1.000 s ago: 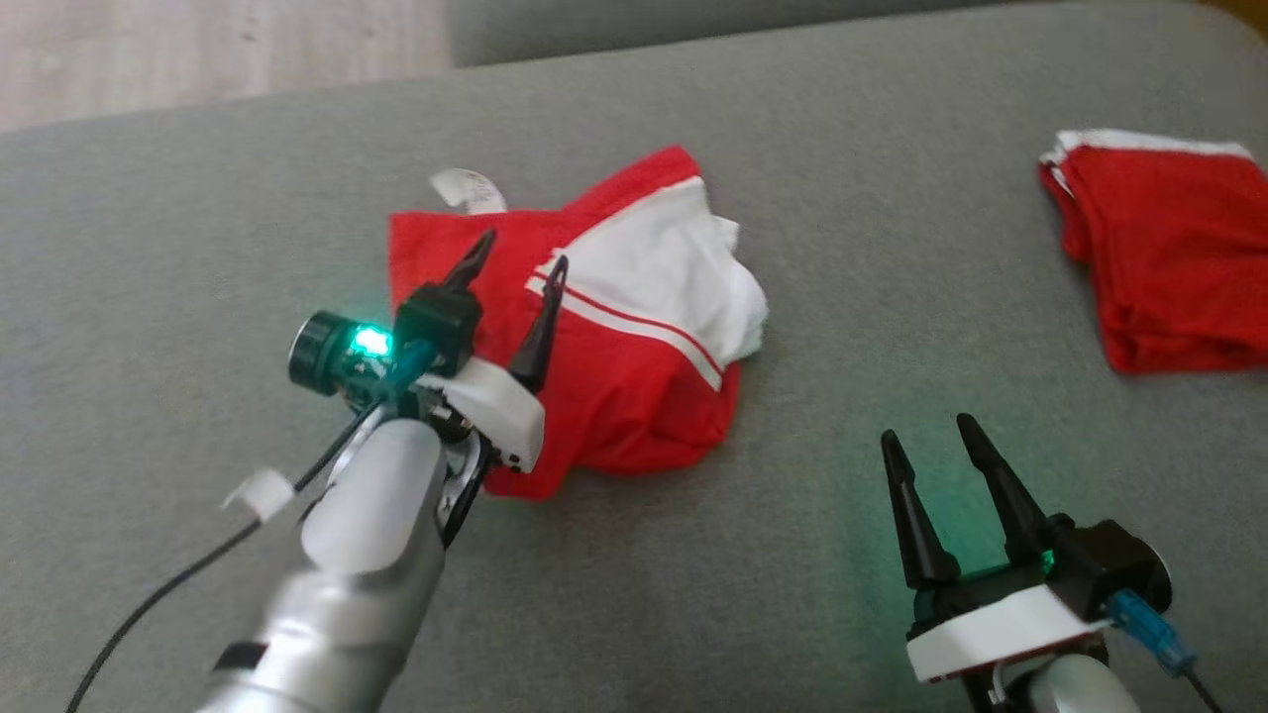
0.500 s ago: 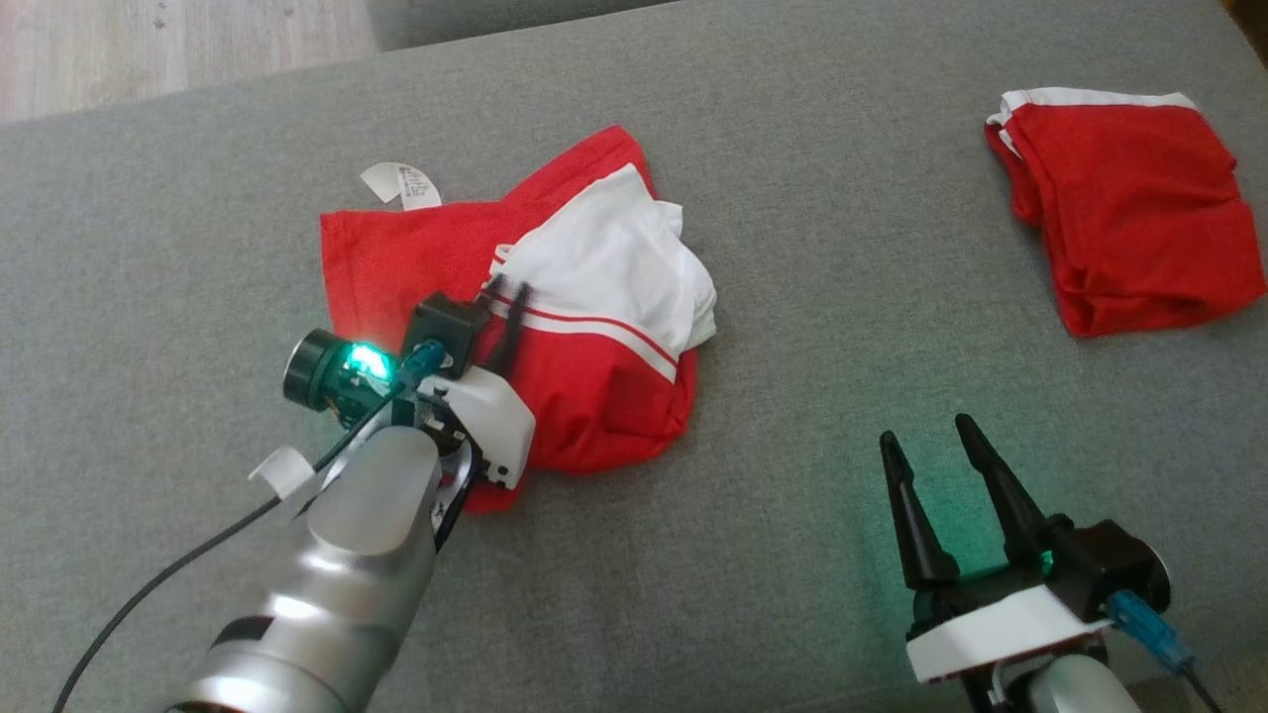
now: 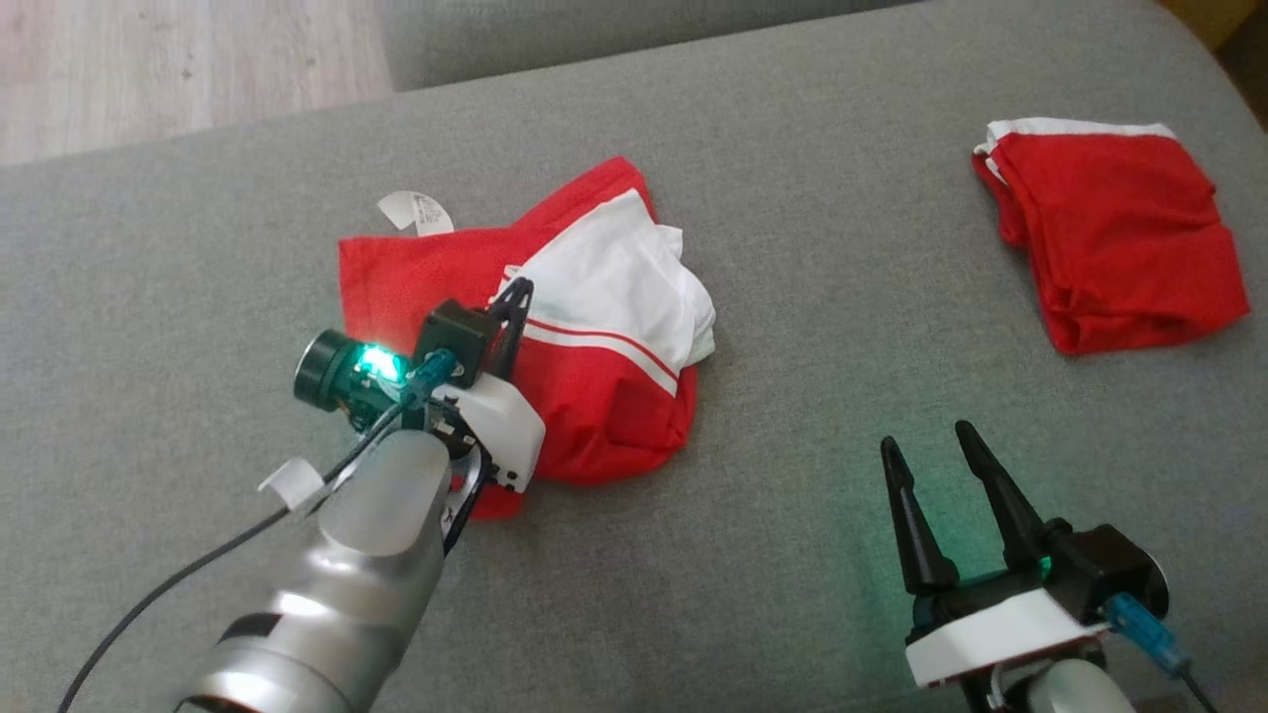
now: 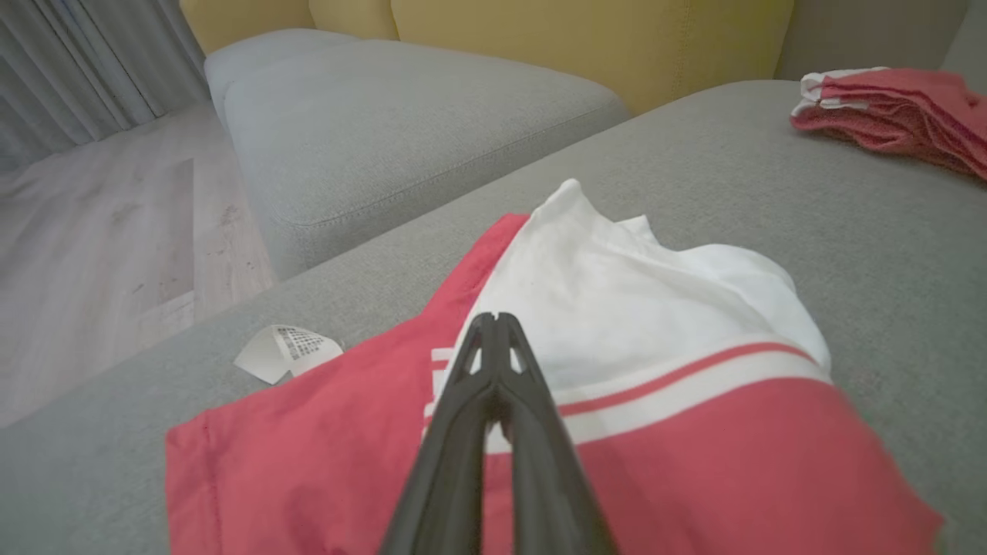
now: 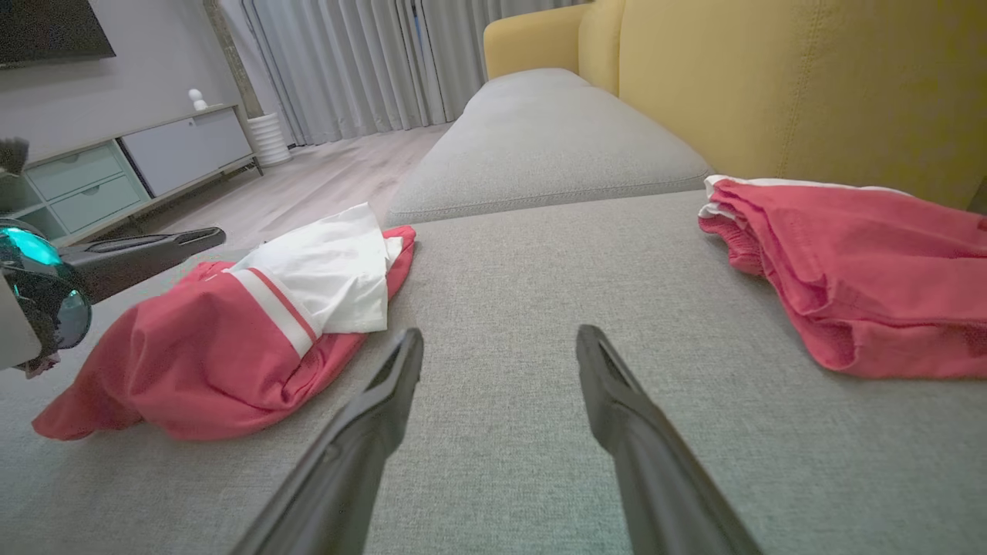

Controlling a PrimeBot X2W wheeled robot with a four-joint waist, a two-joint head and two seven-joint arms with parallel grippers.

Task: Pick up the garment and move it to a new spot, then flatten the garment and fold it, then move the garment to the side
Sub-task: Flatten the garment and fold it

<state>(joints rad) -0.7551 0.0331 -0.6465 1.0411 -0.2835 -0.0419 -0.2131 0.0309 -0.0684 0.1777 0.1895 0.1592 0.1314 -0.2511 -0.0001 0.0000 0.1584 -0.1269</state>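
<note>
The garment (image 3: 594,396) is soft matt cloth, red with a smoother white panel, and its tag (image 3: 416,210) at 11 o'clock looks papery (it could be stiff fabric). The sofa cushion (image 3: 792,555) is a coarse grey weave. The left claw (image 3: 517,287) has matt dark plastic fingers, and its forearm (image 3: 327,594) is glossy silver. The floor (image 3: 149,69) at 10 o'clock is pale matt wood.

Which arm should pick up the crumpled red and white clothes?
Left. The left gripper is shut right at the stripe of the crumpled red-and-white garment, though I cannot tell if it pinches cloth. The right gripper stands open over bare grey sofa cushion, apart from the garment.
</note>
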